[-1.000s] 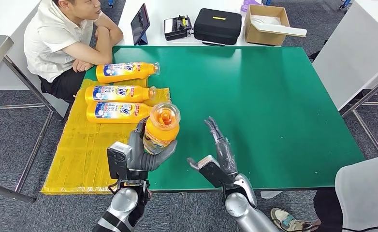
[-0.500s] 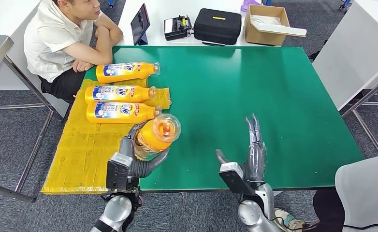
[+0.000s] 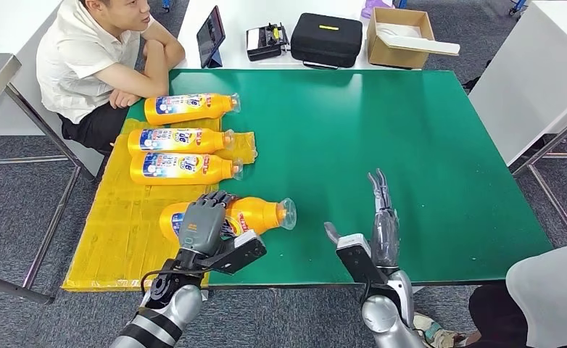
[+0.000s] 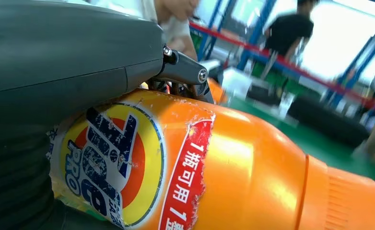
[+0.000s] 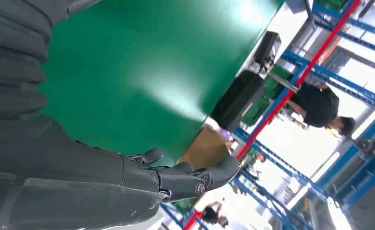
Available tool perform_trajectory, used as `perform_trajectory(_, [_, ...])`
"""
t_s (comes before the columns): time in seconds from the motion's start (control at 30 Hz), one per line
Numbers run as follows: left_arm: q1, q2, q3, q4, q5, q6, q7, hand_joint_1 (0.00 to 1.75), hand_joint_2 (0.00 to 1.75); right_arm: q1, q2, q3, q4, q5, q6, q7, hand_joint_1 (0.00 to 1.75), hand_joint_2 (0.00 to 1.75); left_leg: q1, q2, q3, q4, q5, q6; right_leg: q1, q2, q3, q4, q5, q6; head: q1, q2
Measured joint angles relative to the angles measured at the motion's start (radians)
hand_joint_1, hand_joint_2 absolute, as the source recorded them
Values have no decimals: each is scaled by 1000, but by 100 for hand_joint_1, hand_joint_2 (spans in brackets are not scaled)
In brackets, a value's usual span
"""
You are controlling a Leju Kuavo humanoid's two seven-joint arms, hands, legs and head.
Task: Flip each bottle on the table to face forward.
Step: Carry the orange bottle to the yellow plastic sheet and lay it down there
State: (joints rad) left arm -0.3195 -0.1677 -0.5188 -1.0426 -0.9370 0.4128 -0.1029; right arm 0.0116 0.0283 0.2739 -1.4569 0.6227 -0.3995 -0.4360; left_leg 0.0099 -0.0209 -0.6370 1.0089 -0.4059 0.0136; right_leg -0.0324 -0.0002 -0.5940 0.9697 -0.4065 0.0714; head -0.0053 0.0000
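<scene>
The left hand (image 3: 202, 223) lies palm-down over an orange bottle (image 3: 255, 214), fingers wrapped on its labelled body; the bottle is held on its side above the near edge of the green table (image 3: 382, 130), cap pointing right. The right hand (image 3: 379, 230) hovers near the same edge, fingers straight, apart, holding nothing. Farther back, three more bottles (image 3: 183, 137) lie sideways on a yellow mat (image 3: 121, 232).
</scene>
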Motion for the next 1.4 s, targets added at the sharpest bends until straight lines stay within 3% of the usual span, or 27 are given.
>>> perform_trajectory(0.03, [-11, 1, 0, 16, -12, -23, 11, 65, 175, 0, 1, -2, -1, -5, 11, 0, 0, 175, 0, 0, 0, 0, 0, 0, 0, 0, 0, 0, 0, 0, 0, 0])
perform_trajectory(0.07, [-21, 3, 0, 30, -22, -41, 21, 58, 175, 0, 1, -4, -2, -8, 20, -1, 0, 175, 0, 0, 0, 0, 0, 0, 0, 0, 0, 0, 0, 0, 0, 0])
perform_trajectory(0.17, [-50, 6, 0, 68, -45, -82, 41, 168, 175, 0, 2, -10, -3, -17, 38, -3, 0, 175, 0, 0, 0, 0, 0, 0, 0, 0, 0, 0, 0, 0, 0, 0])
perform_trajectory(0.2, [-60, 7, 0, 81, -48, -94, 45, 175, 175, 0, 3, -12, -3, -19, 42, -5, 0, 175, 0, 0, 0, 0, 0, 0, 0, 0, 0, 0, 0, 0, 0, 0])
perform_trajectory(0.43, [-120, 14, 0, 183, -49, -143, 51, 175, 175, -2, 11, -22, -3, -43, 57, -16, 0, 175, 0, 0, 0, 0, 0, 0, 0, 0, 0, 0, 0, 0, 0, 0])
perform_trajectory(0.97, [-188, 20, 10, 337, -125, -106, 105, 175, 175, -2, 23, -49, 3, -78, 77, -27, 0, 175, 0, 0, 0, 0, 0, 0, 0, 0, 0, 0, 0, 0, 0, 0])
perform_trajectory(1.1, [-196, 20, 19, 358, -131, -100, 110, 7, 175, -2, 27, -52, 7, -82, 78, -28, 0, 175, 0, 0, 0, 0, 0, 0, 0, 0, 0, 0, 0, 0, 0, 0])
perform_trajectory(1.13, [-196, 20, 20, 361, -133, -97, 113, 0, 175, -2, 27, -52, 8, -82, 78, -28, 0, 175, 0, 0, 0, 0, 0, 0, 0, 0, 0, 0, 0, 0, 0, 0])
perform_trajectory(1.4, [-207, 14, 34, 399, -143, -106, 137, 0, 175, -5, 31, -52, 13, -83, 88, -29, 0, 175, 0, 0, 1, 0, 0, 0, 0, 0, 2, 0, 0, 0, 0, 0])
